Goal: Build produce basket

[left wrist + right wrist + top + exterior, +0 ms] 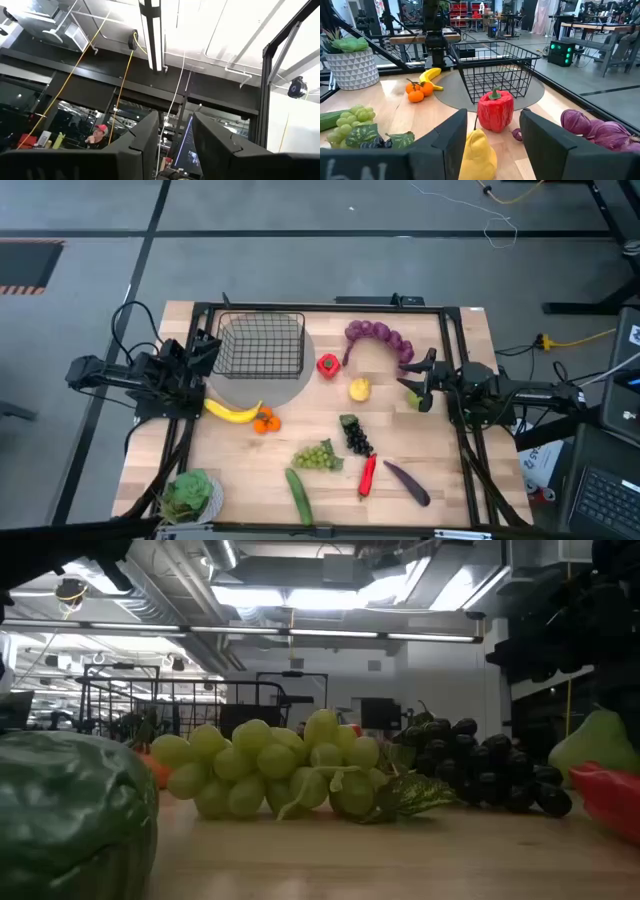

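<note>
The black wire basket (260,345) stands on a grey round mat (250,388) at the far left. The produce lies loose on the table: banana (232,412), orange (265,421), red pepper (328,365), yellow pear (359,389), purple bunch (380,338), dark grapes (355,435), green grapes (318,455), cucumber (298,495), chili (367,475) and eggplant (407,483). My left gripper (207,352) is open and empty beside the basket's left side, pointing upward (175,116). My right gripper (420,380) is open and empty, level, facing the yellow pear (477,155) and pepper (495,110) from the table's right.
A green pear-like fruit (413,397) lies close under my right gripper. A potted plant (190,495) stands at the near left corner. Black frame rails (330,308) run along the table's far edge and sides. Bare wood (440,450) shows at the near right.
</note>
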